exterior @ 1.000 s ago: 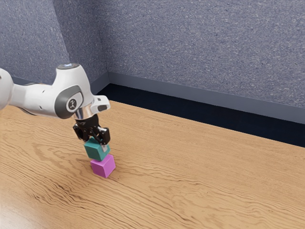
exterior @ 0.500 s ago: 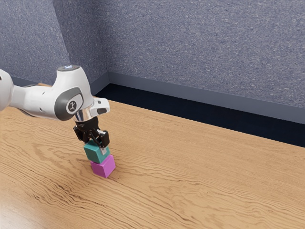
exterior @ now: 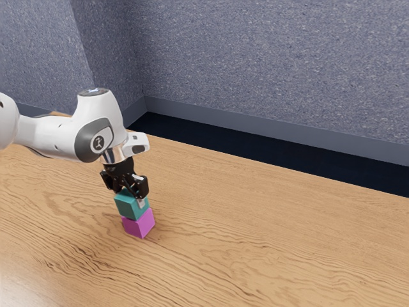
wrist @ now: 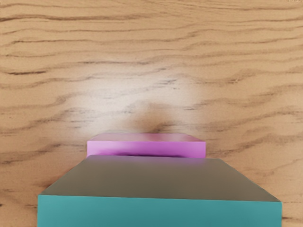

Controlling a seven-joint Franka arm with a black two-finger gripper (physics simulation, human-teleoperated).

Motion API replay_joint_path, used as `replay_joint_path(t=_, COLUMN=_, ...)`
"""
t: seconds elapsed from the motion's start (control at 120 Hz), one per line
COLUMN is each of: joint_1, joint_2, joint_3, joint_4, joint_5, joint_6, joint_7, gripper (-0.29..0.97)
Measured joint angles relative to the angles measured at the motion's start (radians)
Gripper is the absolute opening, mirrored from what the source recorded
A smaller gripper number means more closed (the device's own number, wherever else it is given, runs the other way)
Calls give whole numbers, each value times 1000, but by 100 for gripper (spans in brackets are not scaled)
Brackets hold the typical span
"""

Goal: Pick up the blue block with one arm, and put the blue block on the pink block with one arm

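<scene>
readable text: none | brands, numbers, signs: none | grey joint cap (exterior: 94,142) on arm: small pale mark, too small to read | blue block (exterior: 130,206) and pink block (exterior: 139,224), stacked: plain faces, nothing printed | table (exterior: 268,243): bare wood grain

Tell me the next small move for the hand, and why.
Probably open the hand and release. In the exterior view the blue block, gripped from two sides, looks seated on the pink block with no gap visible. In the wrist view the pink block's far edge peeks out just beyond the blue one, so they seem roughly aligned.
</scene>
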Motion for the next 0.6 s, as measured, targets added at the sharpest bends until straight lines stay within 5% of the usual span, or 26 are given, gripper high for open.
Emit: replay_joint_path(t=0.6, joint_1=0, joint_2=-3, joint_3=2, joint_4=-9, joint_5=6, joint_6=0, joint_7=-48, gripper=36)
